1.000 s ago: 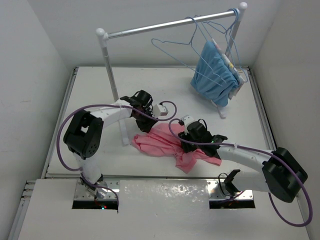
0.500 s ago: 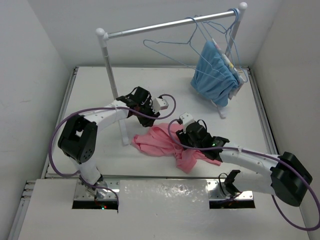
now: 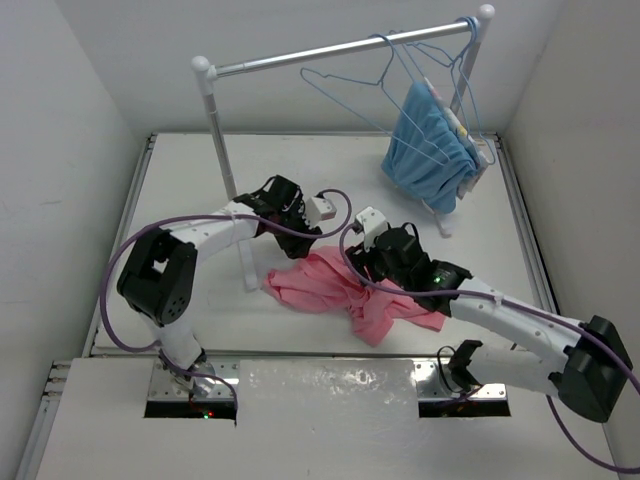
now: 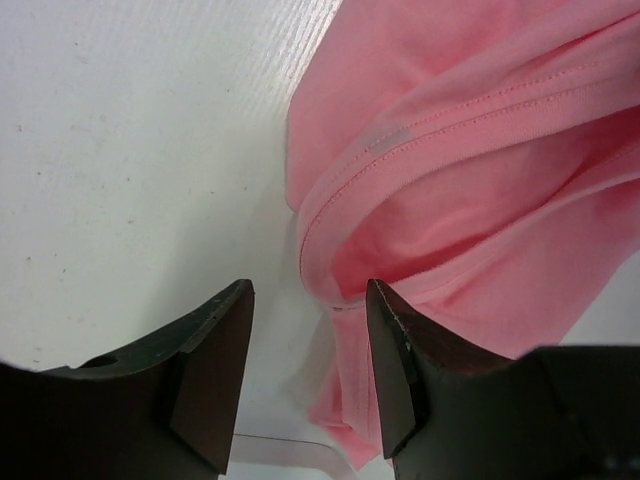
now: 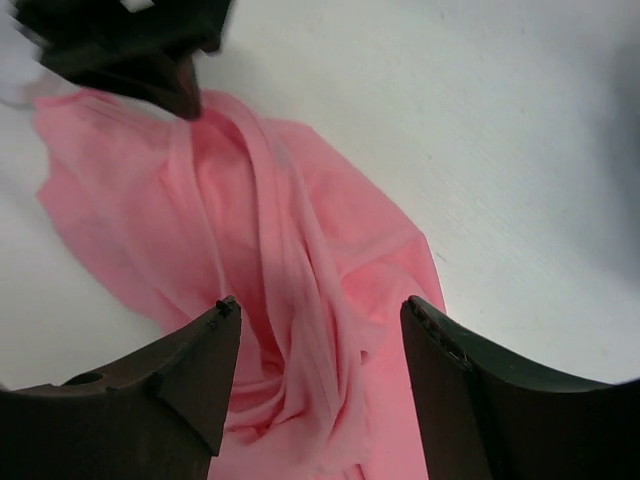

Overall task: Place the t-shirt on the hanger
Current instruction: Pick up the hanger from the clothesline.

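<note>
Now hovering above t-shirt, both open and empty: left gripper at its edge, right gripper over its middle.

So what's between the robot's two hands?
The pink t-shirt, crumpled on the table, lies between the left gripper and right gripper; the right wrist view shows it best.

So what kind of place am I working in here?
Probably a lab test cell, not a home: a white walled tabletop, a silver clothes rail on white posts, and thin light-blue wire hangers on it.
</note>
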`<state>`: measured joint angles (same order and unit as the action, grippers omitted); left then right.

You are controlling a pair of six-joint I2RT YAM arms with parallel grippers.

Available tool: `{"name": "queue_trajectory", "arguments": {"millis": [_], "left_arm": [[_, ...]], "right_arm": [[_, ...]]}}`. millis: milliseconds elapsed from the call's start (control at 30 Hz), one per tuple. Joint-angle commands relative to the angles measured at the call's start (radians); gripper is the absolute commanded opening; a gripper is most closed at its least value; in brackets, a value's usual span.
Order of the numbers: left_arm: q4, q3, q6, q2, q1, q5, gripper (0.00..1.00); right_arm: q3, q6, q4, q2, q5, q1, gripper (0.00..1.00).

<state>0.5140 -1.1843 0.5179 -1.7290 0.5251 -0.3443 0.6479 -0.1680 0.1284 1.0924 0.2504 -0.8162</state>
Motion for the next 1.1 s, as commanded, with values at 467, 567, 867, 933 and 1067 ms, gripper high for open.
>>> {"name": "queue_trajectory", "arguments": {"millis": [467, 567, 867, 933, 1067], "left_arm": [[-0.043, 0.052, -0.024, 0.029, 0.006, 0.037, 0.47], [-0.048, 0.055, -0.021, 0.045, 0.007, 0.042, 0.47], [-0.054, 0.078, -0.01, 0.085, 0.007, 0.062, 0.47], [-0.049, 0.081, -0.006, 0.101, 0.006, 0.07, 0.47], [-0.049, 0.094, 0.005, 0.135, 0.006, 0.074, 0.47]], "right_arm": [[0.846, 0.312, 0.396, 0.117, -0.028, 0.119, 0.71], [1.045, 0.341, 0.421, 0.213, 0.015, 0.182, 0.78], [1.407, 0.315, 0.448, 0.556, -0.15, 0.386, 0.8], [1.44, 0.288, 0.465, 0.615, -0.197, 0.429, 0.78], [1.399, 0.26, 0.442, 0.649, -0.238, 0.488, 0.67]]}}
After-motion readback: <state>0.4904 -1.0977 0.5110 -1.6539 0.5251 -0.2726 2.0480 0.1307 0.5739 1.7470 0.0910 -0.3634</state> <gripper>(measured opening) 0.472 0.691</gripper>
